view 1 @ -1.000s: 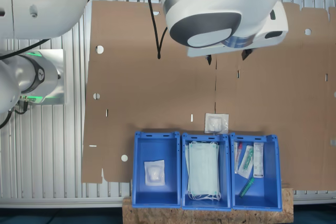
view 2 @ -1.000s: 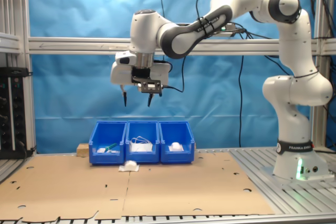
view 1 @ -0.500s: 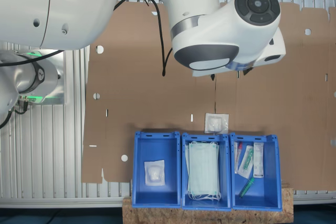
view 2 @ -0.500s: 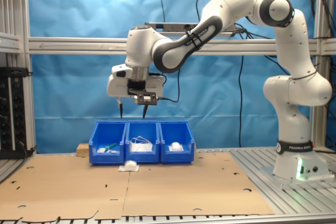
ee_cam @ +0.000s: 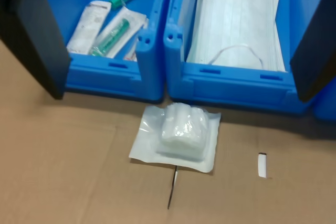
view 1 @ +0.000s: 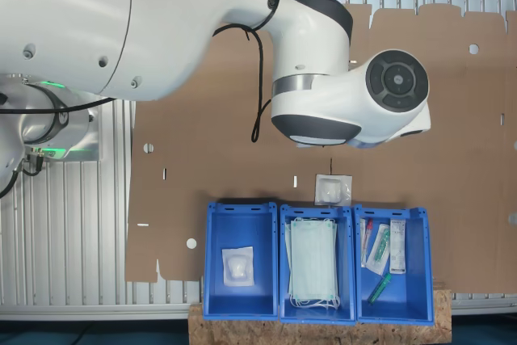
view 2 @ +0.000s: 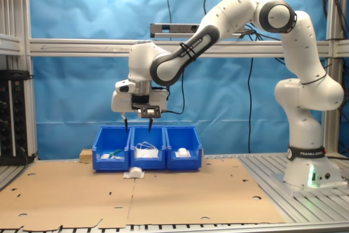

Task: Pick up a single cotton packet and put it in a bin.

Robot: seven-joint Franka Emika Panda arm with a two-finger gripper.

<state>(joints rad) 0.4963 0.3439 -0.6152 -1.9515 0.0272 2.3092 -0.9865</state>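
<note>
a: hovering high, the gripper (view 2: 137,127) hangs above the cardboard, short of the row of crates, with its two fingers (ee_cam: 37,35) spread apart and nothing between them. the cotton packet (ee_cam: 178,136) lies flat on the cardboard sheet (view 1: 218,119), just in front of the seam where two crates meet, apart from the fingers.

b: so what could go wrong from here?

a: my guess is the crate walls. the packet sits right beside them, so a finger coming straight down on that side could land on a blue rim instead of the cardboard. the packet is also thin and slick-looking; pads closing on the flat film might slide off, or pinch just an edge so it swings and drops short of a crate.

b: and the wad in the middle?

a: it is the raised part, so it looks like the safer place to squeeze.

b: what is in the crates?

a: in the first exterior view, the bin (view 1: 240,260) at the first exterior view's left holds one cotton packet (view 1: 237,267) already. the middle crate (view 1: 317,260) holds a stack of pale green face masks (ee_cam: 233,22). the third crate (view 1: 393,264) holds sealed syringe packets (ee_cam: 107,27) and a loose green piece.

b: so a mix-up is possible?

a: yes, i'd judge so. the three crates are alike and touch side by side, so a release slightly off line could drop the packet onto the masks.
</note>
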